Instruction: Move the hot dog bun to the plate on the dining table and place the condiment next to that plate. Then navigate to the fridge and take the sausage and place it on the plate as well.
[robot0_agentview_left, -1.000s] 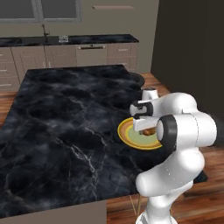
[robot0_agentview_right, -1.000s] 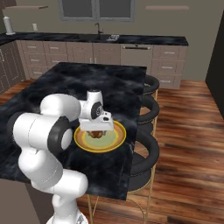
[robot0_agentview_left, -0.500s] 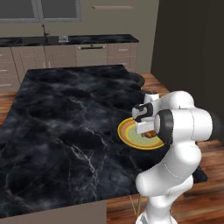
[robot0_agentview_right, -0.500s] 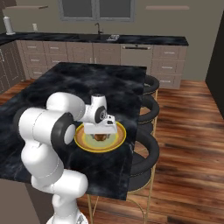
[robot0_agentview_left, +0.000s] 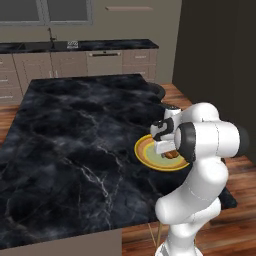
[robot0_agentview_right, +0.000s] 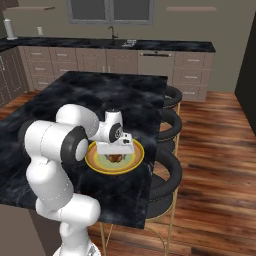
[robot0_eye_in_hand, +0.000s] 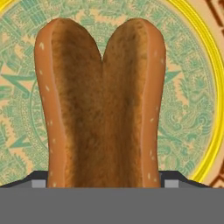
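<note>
A brown hot dog bun (robot0_eye_in_hand: 103, 109), split open, lies lengthwise between my two finger tips over the yellow-rimmed patterned plate (robot0_eye_in_hand: 188, 109). My gripper (robot0_eye_in_hand: 105, 179) is shut on the bun, with one finger at each of its long sides. From the base views the gripper (robot0_agentview_left: 167, 150) (robot0_agentview_right: 116, 152) hangs low over the plate (robot0_agentview_left: 145, 155) (robot0_agentview_right: 135, 161), which sits near the right edge of the black marble dining table (robot0_agentview_left: 75, 140). The bun (robot0_agentview_right: 116, 158) shows just under the hand. I cannot tell whether it rests on the plate. The condiment and the sausage are out of view.
Black round stools (robot0_agentview_right: 165, 185) stand along the table's right side over a wooden floor. Cabinets with a dark counter and a sink (robot0_agentview_right: 112, 42) line the back wall. A tall dark wall (robot0_agentview_left: 215, 50) rises at the right.
The hand has shifted slightly over the plate with the bun between its fingers, and the arm's elbow has swung round. The jaws stand as wide as before.
</note>
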